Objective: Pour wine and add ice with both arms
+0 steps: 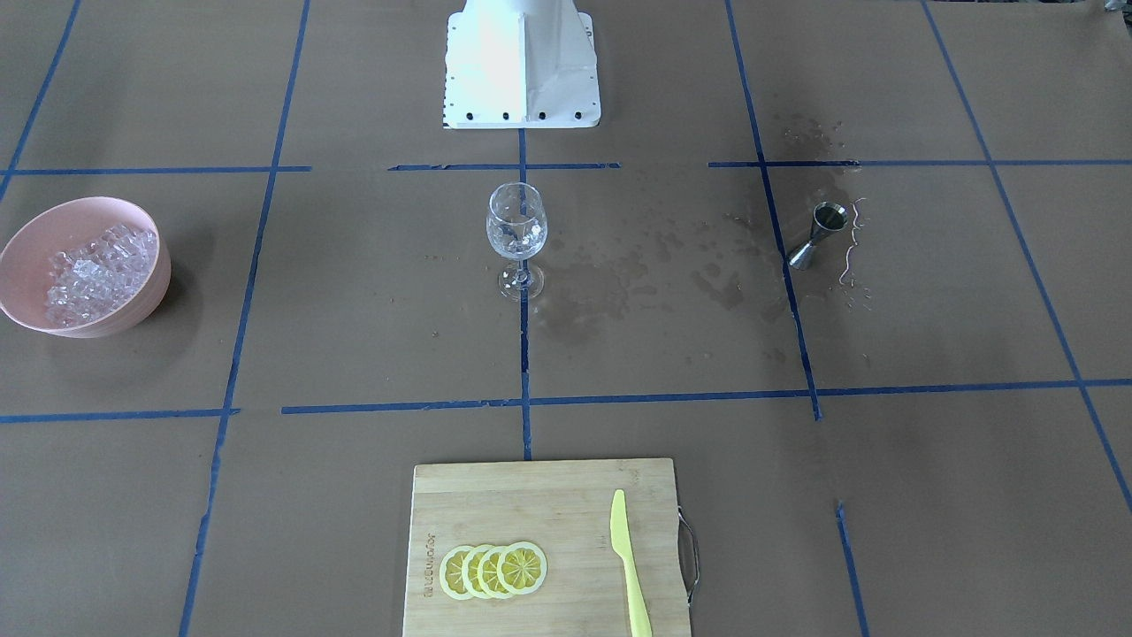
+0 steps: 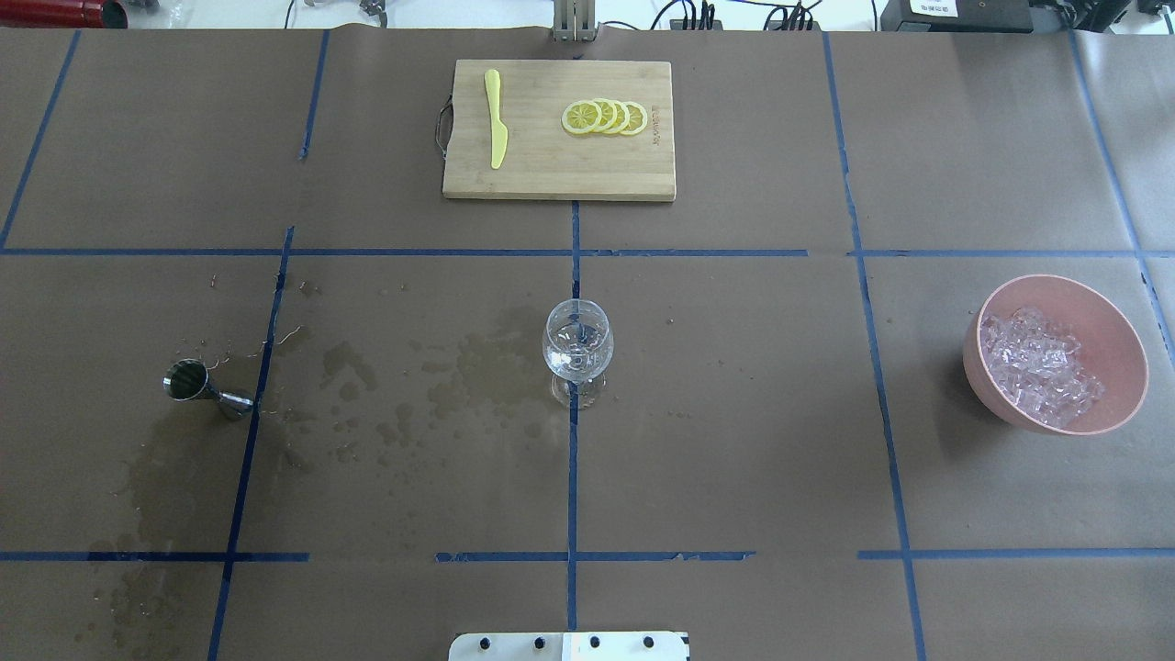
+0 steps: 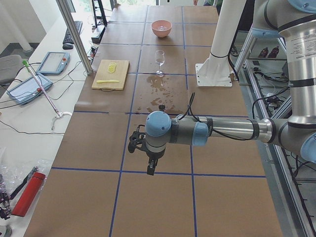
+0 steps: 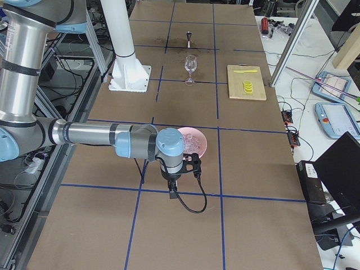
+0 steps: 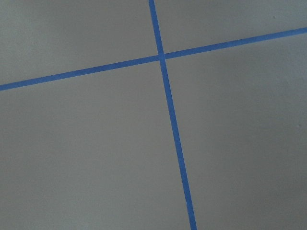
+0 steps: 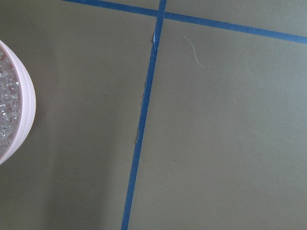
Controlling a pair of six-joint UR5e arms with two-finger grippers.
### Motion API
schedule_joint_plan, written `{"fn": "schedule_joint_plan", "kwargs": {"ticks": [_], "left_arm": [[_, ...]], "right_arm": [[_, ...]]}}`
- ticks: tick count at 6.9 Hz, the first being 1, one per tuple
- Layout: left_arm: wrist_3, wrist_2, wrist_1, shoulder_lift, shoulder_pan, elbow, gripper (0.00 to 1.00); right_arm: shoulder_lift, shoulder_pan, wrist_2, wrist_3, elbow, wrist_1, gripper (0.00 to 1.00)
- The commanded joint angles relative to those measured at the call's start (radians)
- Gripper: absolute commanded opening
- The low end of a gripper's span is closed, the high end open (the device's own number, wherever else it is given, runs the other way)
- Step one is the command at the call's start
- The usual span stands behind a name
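A clear wine glass (image 1: 516, 234) (image 2: 577, 353) stands upright at the table's centre, with glints in its bowl. The ice (image 1: 97, 274) (image 2: 1042, 367) fills a pink bowl (image 2: 1129, 367) (image 1: 155, 283) on my right side. Wine is out of view. My left gripper (image 3: 134, 143) hangs over bare table at the left end, far from the glass. My right gripper (image 4: 192, 163) hovers beside the bowl (image 6: 21, 103). Both show only in the side views, so I cannot tell whether they are open or shut.
A steel jigger (image 1: 818, 234) (image 2: 197, 386) stands on my left among wet stains. A bamboo cutting board (image 2: 551, 179) at the far edge carries lemon slices (image 2: 606, 117) and a yellow knife (image 2: 496, 119). The white base (image 1: 522, 62) is on my near side of the glass.
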State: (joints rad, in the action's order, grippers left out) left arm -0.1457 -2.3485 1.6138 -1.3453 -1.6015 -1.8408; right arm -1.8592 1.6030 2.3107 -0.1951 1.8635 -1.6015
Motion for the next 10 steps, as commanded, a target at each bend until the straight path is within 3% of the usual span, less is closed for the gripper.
{"fn": "schedule_joint_plan", "kwargs": {"ticks": [1,4,6,9,10], "left_arm": [[-0.003,0.000,0.000,-0.003,0.000,0.000,1.00],[-0.002,0.003,0.015,-0.009,0.000,0.000,1.00],[-0.002,0.003,0.115,-0.014,-0.002,0.000,1.00],[0.002,-0.017,0.401,-0.014,-0.003,0.047,1.00],[0.003,-0.020,0.551,-0.015,-0.006,0.064,1.00]], "right_arm": [[0.000,0.000,0.001,0.002,0.000,-0.002,1.00],[0.000,0.000,-0.001,-0.003,0.002,0.002,1.00],[0.003,0.000,0.009,0.011,0.049,0.002,1.00],[0.054,0.000,0.021,0.017,0.045,0.127,1.00],[0.054,0.000,0.041,0.022,0.039,0.130,1.00]]}}
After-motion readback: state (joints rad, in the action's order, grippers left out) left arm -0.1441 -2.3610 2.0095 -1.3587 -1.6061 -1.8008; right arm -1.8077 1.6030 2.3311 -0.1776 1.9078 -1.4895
